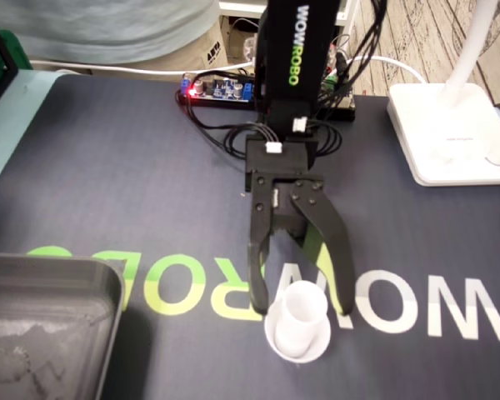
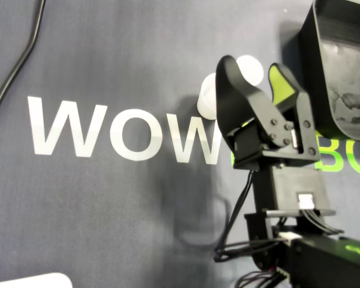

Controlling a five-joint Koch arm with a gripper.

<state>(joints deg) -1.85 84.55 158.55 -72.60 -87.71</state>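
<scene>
A small white cup [image 1: 303, 310] stands upright on a round white base [image 1: 297, 343], on the dark mat over the "WOWROBO" lettering. My black gripper [image 1: 302, 307] reaches forward from the arm and stands open. One finger is on each side of the cup, with a small gap on both sides. In the overhead view the gripper [image 2: 252, 67] straddles the cup [image 2: 250, 67], and the white base [image 2: 207, 96] shows to the left of the left finger [image 2: 228, 90].
A grey metal tray [image 1: 42, 325] sits at the front left of the fixed view and at the top right of the overhead view [image 2: 342, 72]. A white lamp base [image 1: 450, 125] stands at the back right. A circuit board [image 1: 221, 87] and cables lie behind the arm.
</scene>
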